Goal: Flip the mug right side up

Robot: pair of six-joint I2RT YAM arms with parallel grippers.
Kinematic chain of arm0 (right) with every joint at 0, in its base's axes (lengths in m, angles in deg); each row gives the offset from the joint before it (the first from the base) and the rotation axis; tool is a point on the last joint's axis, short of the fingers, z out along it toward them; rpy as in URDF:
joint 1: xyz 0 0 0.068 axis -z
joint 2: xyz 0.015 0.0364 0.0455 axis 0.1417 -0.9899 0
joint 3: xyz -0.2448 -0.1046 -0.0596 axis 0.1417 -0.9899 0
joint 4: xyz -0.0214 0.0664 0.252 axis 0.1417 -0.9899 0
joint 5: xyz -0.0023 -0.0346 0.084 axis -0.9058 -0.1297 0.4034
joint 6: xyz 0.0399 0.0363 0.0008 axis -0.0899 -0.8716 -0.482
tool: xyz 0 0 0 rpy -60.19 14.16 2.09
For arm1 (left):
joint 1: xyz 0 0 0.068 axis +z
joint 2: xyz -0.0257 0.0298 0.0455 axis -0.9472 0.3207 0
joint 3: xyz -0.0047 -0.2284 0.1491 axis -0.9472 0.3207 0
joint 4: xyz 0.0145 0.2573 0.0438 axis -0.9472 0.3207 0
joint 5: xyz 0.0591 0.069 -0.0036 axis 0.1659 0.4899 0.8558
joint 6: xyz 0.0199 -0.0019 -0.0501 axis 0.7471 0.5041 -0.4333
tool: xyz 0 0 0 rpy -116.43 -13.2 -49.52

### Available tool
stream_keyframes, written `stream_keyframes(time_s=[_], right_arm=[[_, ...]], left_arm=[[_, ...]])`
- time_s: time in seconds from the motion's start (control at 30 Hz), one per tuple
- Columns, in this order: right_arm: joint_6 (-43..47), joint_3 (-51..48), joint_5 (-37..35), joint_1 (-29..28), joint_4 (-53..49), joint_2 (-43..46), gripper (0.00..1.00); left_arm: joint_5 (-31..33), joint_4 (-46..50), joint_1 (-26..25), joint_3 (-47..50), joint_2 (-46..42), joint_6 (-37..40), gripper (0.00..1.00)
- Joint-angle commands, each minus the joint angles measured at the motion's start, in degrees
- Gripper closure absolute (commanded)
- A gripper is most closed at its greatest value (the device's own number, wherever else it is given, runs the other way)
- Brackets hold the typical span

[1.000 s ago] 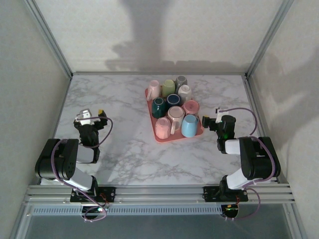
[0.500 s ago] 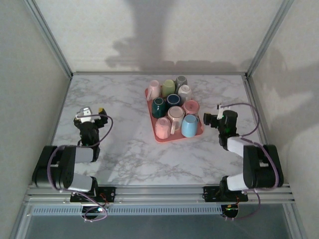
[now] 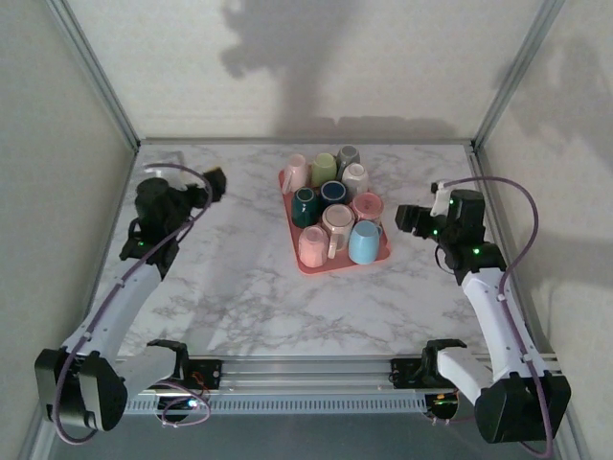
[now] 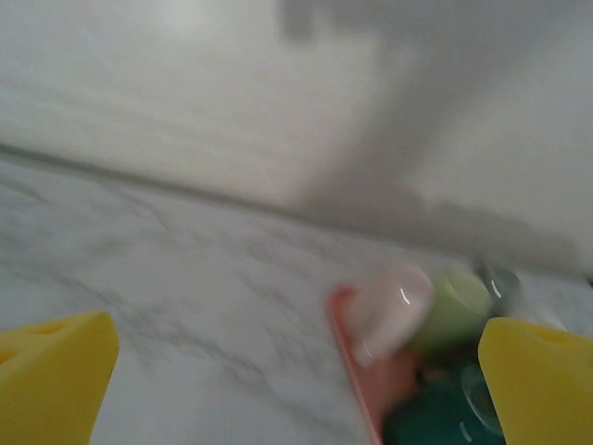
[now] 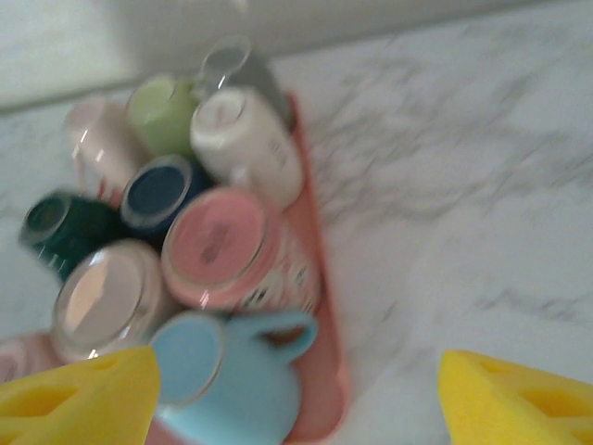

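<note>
1. Both arms have reached up and forward since a second ago. From above, the left gripper [image 3: 215,182] hangs well left of the pink tray [image 3: 337,270], and the right gripper [image 3: 404,218] is near its right edge. Mugs [image 3: 337,220] are packed on the tray.
2. Left wrist: yellow fingers [image 4: 56,371] wide apart, empty.
3. Right wrist: fingers [image 5: 74,394] parted, empty, over the light blue mug [image 5: 241,389].

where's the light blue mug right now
In the top view the light blue mug sits at the near right corner of the pink tray, just in front of the pink mug and closest to the right hand.
</note>
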Motion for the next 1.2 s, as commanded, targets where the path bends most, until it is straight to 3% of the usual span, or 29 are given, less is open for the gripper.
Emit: stream_keyframes(time_s=[0.0,0.17,0.27,0.4,0.6,0.8,0.97,1.17], right_arm=[[-2.7,1.8,9.5,-1.5,-11.4,0.8,0.23],[-7.2,3.2,11.4,-5.5,-15.4,1.5,0.31],[-12.4,4.2,9.6,-11.3,-16.6,-0.7,0.39],[-18.8,5.6,-0.4,-24.1,-15.0,-5.4,0.41],[-31.3,4.9,-10.2,-32.1,-7.3,-11.7,0.50],[-32.5,7.3,-11.7,-35.0,-3.5,-19.6,0.51],[-33.2,8.8,-13.1,-35.2,-1.9,-23.9,0.56],[-35.4,11.3,-14.7,-35.3,-1.5,-28.2,0.56]], left_arm=[[-8.8,16.4,-5.7,-1.5,1.4,3.4,0.01],[-10.0,15.4,-12.0,3.4,0.2,4.4,0.05],[-10.7,13.9,-14.2,5.7,-1.4,5.0,0.05],[-14.2,12.3,-14.8,7.0,-3.6,6.5,0.04],[-19.1,12.5,-14.8,5.7,-5.6,4.0,0.03],[-27.2,13.0,-14.8,4.6,-6.9,-1.6,0.04],[-27.9,9.9,-14.8,7.4,-9.3,-2.6,0.04],[-28.7,8.3,-14.8,8.7,-8.6,-2.9,0.04]])
